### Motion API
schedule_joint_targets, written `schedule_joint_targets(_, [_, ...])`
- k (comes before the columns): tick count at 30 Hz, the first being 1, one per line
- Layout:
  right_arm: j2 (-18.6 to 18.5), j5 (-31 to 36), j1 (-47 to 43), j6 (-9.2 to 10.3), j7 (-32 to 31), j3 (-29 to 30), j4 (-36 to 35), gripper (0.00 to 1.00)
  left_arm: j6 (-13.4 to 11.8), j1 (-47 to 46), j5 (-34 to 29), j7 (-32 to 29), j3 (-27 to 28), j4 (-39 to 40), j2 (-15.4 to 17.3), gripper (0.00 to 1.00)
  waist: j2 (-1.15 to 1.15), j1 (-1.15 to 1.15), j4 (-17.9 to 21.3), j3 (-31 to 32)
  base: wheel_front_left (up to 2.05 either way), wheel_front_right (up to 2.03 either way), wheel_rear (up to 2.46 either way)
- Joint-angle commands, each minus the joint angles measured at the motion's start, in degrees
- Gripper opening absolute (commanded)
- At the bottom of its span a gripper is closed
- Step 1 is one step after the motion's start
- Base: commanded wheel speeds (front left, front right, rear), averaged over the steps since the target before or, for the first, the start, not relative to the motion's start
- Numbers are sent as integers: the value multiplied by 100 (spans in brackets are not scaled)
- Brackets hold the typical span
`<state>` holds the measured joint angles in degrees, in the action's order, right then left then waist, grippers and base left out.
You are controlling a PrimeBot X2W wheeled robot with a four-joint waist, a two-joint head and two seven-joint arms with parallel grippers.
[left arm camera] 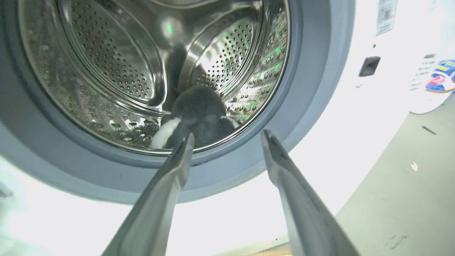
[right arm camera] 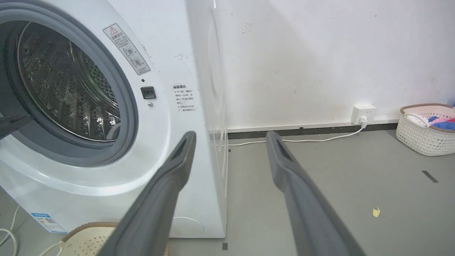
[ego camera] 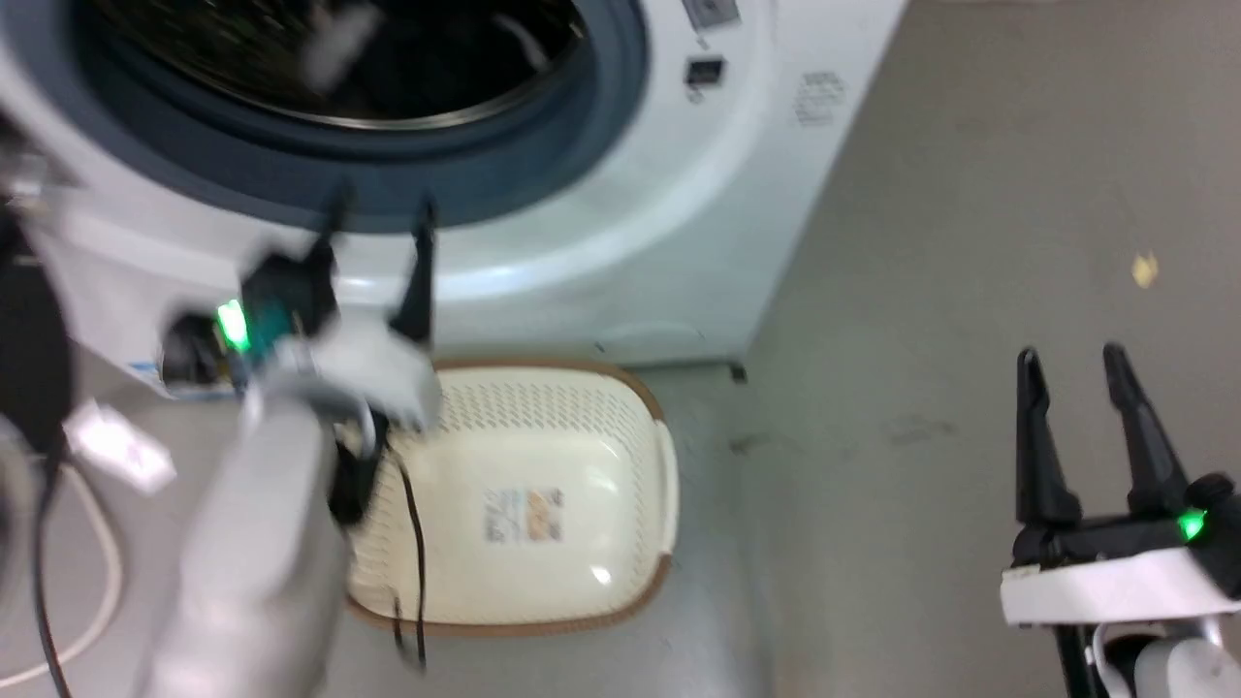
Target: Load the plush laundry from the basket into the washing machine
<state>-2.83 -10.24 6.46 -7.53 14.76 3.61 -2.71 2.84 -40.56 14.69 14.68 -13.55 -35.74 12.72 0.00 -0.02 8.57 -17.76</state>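
The black plush laundry (left arm camera: 202, 113) with a white patch lies at the bottom front of the steel drum of the washing machine (ego camera: 620, 223). My left gripper (ego camera: 378, 208) is open, its fingers pointing at the grey gasket just below the drum mouth; nothing is between them (left arm camera: 227, 137). The cream basket (ego camera: 543, 485) with a brown rim sits on the floor in front of the washer, with only a label sticker on its floor. My right gripper (ego camera: 1071, 359) stands open over bare floor to the right, holding nothing; in its wrist view (right arm camera: 231, 133) it faces the washer's corner and the wall.
The washer's dark door (ego camera: 29, 339) hangs open at the left with a white cable (ego camera: 97, 582) on the floor below it. A second white basket of coloured clothes (right arm camera: 428, 128) stands by the wall, near a wall socket and cord (right arm camera: 362, 113). Grey floor spreads to the right.
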Motion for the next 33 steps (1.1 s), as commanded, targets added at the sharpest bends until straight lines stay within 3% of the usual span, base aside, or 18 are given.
schedule_joint_targets(1, [-5, 70, -128, 4, 24, -25, 43, 100, -94, 559, 23, 30, 68, 395, -65, 100, 0, 2, -533, 635, 0, 0, 0])
schedule_joint_targets(6, [-5, 133, -387, 4, 24, -124, 231, 100, -313, 1870, -6, 30, 255, 1586, -269, 100, 0, 2, -764, 1018, 0, 0, 0])
schedule_joint_targets(13, [-5, 150, -722, 4, 24, -275, 410, 100, -528, 3172, -53, 31, 512, 2378, -497, 100, 0, 2, -921, 1446, 0, 0, 0])
schedule_joint_targets(23, [-5, 193, -1026, 4, 24, -229, 576, 100, -570, 4260, -255, 31, 416, 2704, -717, 100, 0, 2, -1037, 1717, 0, 0, 0])
schedule_joint_targets(33, [-5, 97, -1100, 4, 24, -252, 661, 100, -721, 4379, -338, 31, 610, 2667, -847, 100, 0, 2, -1114, 1764, 0, 0, 0])
